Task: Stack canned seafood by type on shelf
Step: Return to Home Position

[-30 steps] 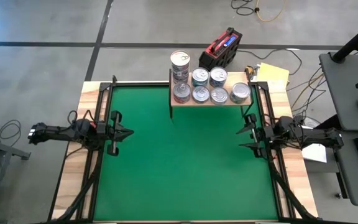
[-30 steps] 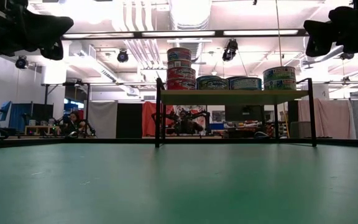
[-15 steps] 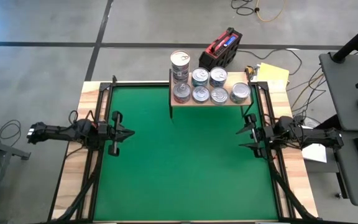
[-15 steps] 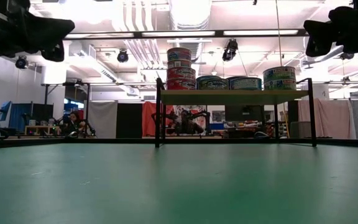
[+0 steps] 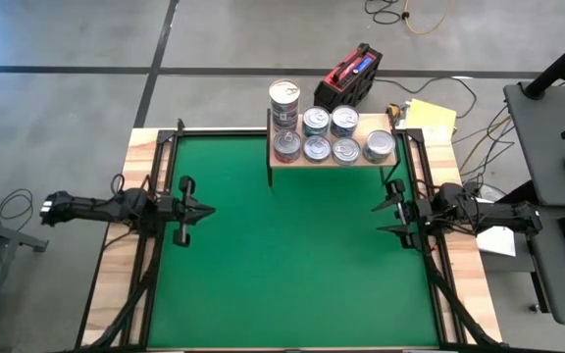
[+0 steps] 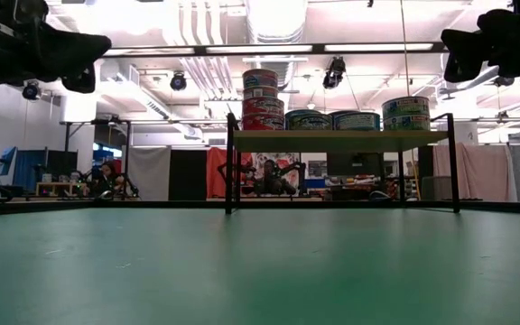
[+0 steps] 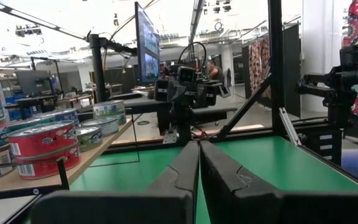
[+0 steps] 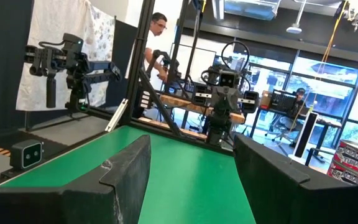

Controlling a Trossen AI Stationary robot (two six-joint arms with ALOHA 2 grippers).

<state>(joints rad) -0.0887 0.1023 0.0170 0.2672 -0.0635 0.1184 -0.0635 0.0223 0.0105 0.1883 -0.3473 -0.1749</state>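
Table, green mat on top, one hand raised over each side edge.

Shelf: at the far edge, past both hands and off to the side of where they point. It sits closer to the right hand. Its long axis runs parallel to the line from hand to hand.

Canned seafood: all on the shelf, upright, lids up, in two rows. The tallest stack is at the end toward the left hand, and a two-high stack is at the end toward the right hand.

Left hand: fingers pressed together against each other, pointing across at the right hand.

Right hand: fingers spread apart, pointing back at the left hand.
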